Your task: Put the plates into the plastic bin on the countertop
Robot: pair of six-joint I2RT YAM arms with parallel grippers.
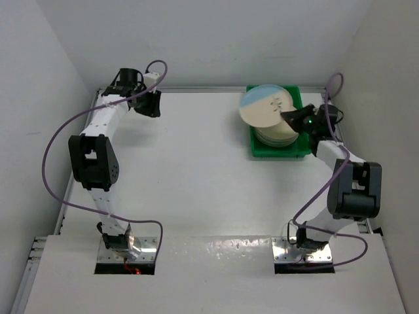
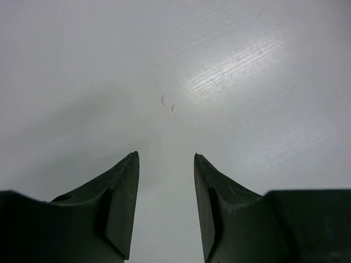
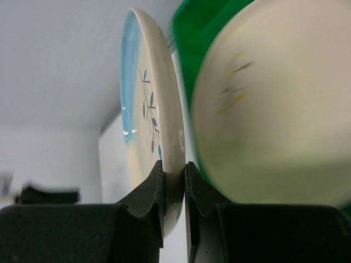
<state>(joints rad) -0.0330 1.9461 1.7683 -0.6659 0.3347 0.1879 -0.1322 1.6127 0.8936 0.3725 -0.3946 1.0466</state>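
My right gripper [image 1: 288, 118] is shut on the rim of a cream plate [image 1: 265, 106] with a blue part and a dark sprig, held tilted above the plastic bin [image 1: 257, 149]. In the right wrist view the same plate [image 3: 151, 104] stands edge-on between my fingers [image 3: 151, 189], right next to the stack. A stack of plates [image 1: 278, 136] lies in the green bin [image 3: 189, 33], its top plate [image 3: 274, 104] cream with a faint sprig. My left gripper [image 1: 152, 104] hovers at the far left corner of the countertop [image 1: 190, 163], open and empty [image 2: 166, 159].
White walls close the countertop on the left, back and right. The bin stands against the back right corner. The left wrist view shows only bare white surface [image 2: 219, 82] with two tiny marks.
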